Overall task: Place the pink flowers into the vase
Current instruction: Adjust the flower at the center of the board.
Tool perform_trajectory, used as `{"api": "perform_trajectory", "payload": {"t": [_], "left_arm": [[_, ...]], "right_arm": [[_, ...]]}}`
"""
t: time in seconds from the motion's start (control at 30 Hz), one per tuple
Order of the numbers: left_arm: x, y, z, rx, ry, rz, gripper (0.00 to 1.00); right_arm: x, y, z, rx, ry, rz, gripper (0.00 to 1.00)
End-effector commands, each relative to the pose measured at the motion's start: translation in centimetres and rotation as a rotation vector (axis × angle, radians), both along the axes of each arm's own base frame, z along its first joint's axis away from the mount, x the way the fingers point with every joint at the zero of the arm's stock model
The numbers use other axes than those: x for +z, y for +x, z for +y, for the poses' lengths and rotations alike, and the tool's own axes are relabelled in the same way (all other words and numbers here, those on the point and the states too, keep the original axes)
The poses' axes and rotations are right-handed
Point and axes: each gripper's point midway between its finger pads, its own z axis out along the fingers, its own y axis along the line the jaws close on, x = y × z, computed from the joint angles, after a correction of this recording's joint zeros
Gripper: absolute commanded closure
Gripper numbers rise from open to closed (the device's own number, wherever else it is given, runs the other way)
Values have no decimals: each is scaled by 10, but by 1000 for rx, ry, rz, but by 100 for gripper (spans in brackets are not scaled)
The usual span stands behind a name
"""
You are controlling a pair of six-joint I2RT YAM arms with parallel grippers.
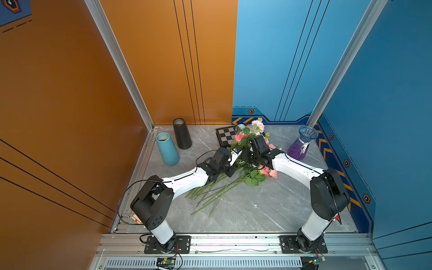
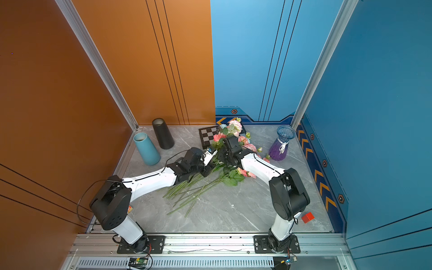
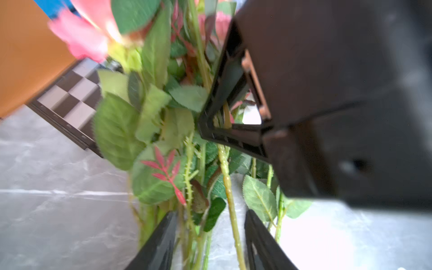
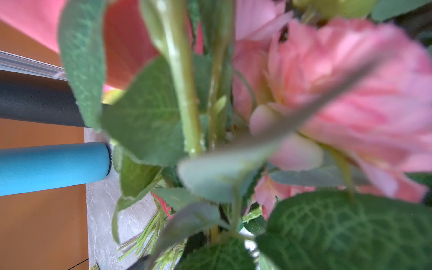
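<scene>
The pink flowers (image 1: 240, 136) (image 2: 236, 125) lie as one bunch mid-table, blooms toward the back and long green stems (image 1: 210, 194) fanned toward the front. My right gripper (image 1: 246, 159) (image 2: 222, 157) is shut on stems just below the blooms; in the right wrist view leaves and a pink bloom (image 4: 350, 93) hide most of it. My left gripper (image 3: 210, 214) (image 1: 231, 171) stands open with several stems loose between its fingers, close beside the right one. A blue and purple glass vase (image 1: 301, 145) stands upright at the back right.
A teal vase (image 1: 167, 152) and a black vase (image 1: 182, 136) stand at the back left. A chessboard (image 1: 225, 135) lies under the blooms at the back wall. A red cube (image 2: 307, 217) sits by the right arm's base. Walls enclose three sides.
</scene>
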Motion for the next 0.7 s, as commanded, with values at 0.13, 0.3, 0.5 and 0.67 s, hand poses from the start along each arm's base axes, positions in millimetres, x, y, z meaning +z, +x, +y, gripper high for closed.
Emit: {"api": "perform_trajectory", "payload": {"t": [0.13,0.3,0.5,0.67], "left_arm": [[25,8,16,61,-35,-48,15],[31,5,26,77,-45,-58,1],[49,5,32,76,-69,-77,1],[59,-1,31,47,-82,-84,1]], "right_arm": [[39,6,-22,-3,-41,-62,94],[58,4,-38,-2,-70,-84,93],[84,8,-63,-18,-92,-107,93],[135,12,-95,-45,-157,-176,94]]}}
